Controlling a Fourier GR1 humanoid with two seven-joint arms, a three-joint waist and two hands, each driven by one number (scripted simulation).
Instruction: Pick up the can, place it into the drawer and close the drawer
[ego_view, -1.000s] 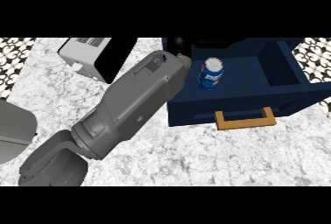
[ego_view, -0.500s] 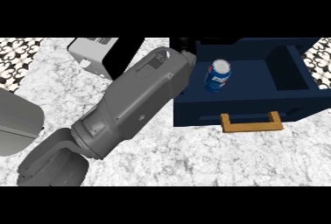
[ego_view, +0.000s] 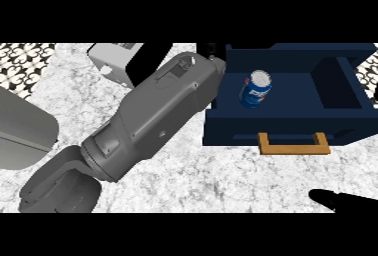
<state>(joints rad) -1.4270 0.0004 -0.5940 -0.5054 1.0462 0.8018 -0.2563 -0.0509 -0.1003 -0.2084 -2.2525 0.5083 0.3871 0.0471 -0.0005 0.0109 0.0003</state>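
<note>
Navy-blue and box-shaped, the open drawer (ego_view: 347, 97) stands pulled out over the white-and-grey marble counter (ego_view: 221, 175), its tan wooden handle (ego_view: 293, 145) facing the robot. The blue cylindrical can with a silver top (ego_view: 256, 89) is already inside, toward the left of the compartment and apart from the walls. Whether it stands upright or leans, I cannot tell from this steep angle.

The grey left forearm (ego_view: 155, 115) runs diagonally up to the drawer's left wall, and the left hand (ego_view: 212, 49) shows only as a black sliver at the back corner, so whether it is open or closed cannot be told. The right hand (ego_view: 347, 201) is a dark shape at the lower right edge, well apart from the handle, and its state is equally unclear.

What remains, I judge, is closing the drawer, and two risks stand out. If the left wrist sits over the wall, a push on the front could trap it. A sharp shove could also topple the can — or set it rolling.
</note>
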